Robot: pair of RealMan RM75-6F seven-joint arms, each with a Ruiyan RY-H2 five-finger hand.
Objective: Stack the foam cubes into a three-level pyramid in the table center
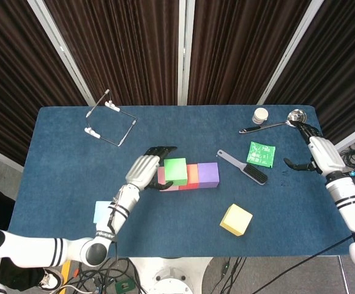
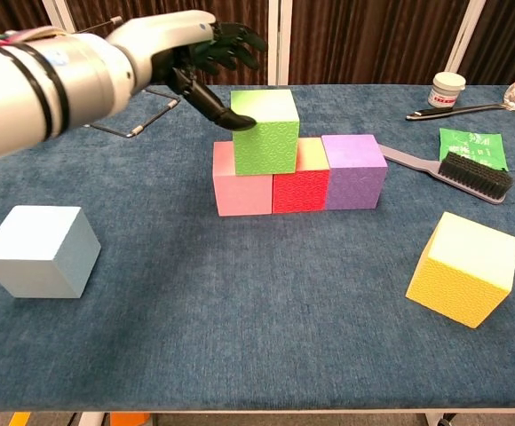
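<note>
- Light blue cube: resting on the desk at the near left, well apart from the other cubes.
- Wire frame: lying at the far left.
- Left hand: raised beside the upper left edge of the green cube, fingers spread apart, gripping nothing; one dark fingertip at the cube's left top edge, contact not determinable.
- Pink cube, red cube, purple cube: set in a touching row at desk centre.
- Green cube: seated on the row, over the pink cube and overlapping the red one.
- Brush: lying right of the row, bristles at its right end.
- Yellow cube: tilted, near right.
- Green packet, jar, spoon: far right.
- Right hand: at the right desk edge, fingers curled loosely, empty.
</note>
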